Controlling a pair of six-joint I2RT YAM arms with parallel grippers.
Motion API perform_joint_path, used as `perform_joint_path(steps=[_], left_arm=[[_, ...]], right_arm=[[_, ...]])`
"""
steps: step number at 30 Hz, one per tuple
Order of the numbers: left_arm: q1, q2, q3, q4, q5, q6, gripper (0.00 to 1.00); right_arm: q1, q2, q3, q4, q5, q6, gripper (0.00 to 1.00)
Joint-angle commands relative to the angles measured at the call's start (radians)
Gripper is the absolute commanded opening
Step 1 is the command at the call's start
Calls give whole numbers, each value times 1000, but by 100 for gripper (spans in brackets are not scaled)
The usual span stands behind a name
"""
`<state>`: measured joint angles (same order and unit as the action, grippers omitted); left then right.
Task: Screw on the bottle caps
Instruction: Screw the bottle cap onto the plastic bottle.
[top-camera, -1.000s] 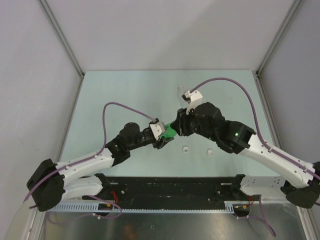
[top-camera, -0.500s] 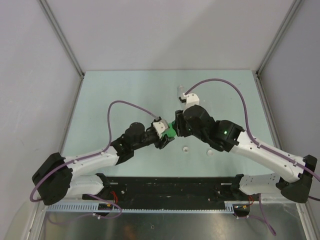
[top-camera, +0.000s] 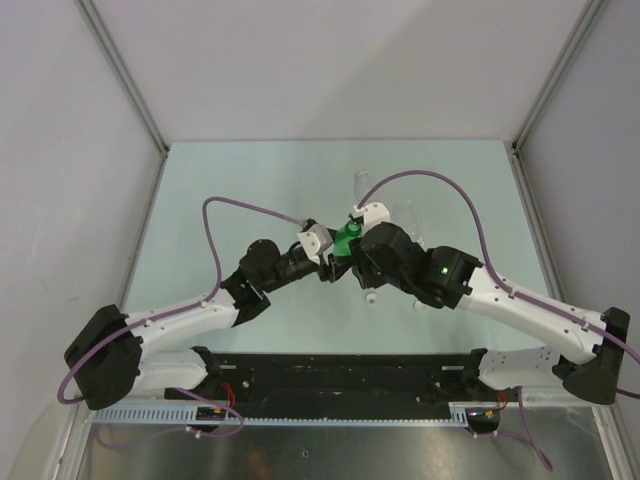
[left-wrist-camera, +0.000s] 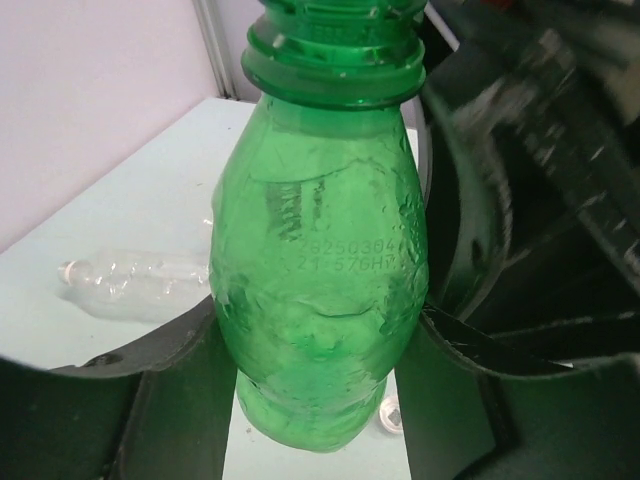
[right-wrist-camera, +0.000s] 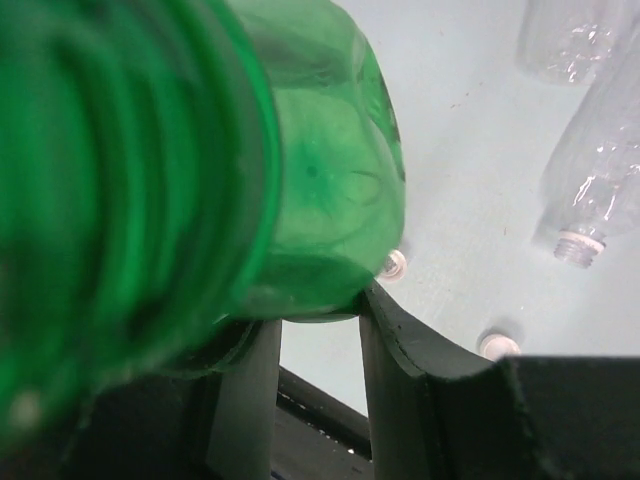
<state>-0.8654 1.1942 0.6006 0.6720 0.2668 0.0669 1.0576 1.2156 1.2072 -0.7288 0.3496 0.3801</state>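
Left gripper clamped on green bottle, mid-frame | right gripper at its side, grip unreadable | risk: your squeeze buckles the thin wall, so the bottle spins under torque.

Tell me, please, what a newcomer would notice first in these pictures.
The bright green bottle stands out, clamped mid-table between the left fingers, with the right arm close at its side. Beyond it two clear bottles lie on the table, and two white caps sit nearer the bases.
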Motion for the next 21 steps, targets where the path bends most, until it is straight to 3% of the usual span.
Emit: perform_joint_path(steps=[1,6,11,21], left_arm=[[-5,-18,-7,55,11,-27,2],[-4,-26,-50,55,0,-69,2],[-4,-50,-73,55,89,-103,2],[-22,-30,-71,54,219,-117,2]], right_arm=[[9,-99,-10,87,29,-44,14],[10,-194,-45,148,9,-51,14],[3,-277,-78,219,-12,-57,14],[-26,-298,-107,347,-141,-76,13]])
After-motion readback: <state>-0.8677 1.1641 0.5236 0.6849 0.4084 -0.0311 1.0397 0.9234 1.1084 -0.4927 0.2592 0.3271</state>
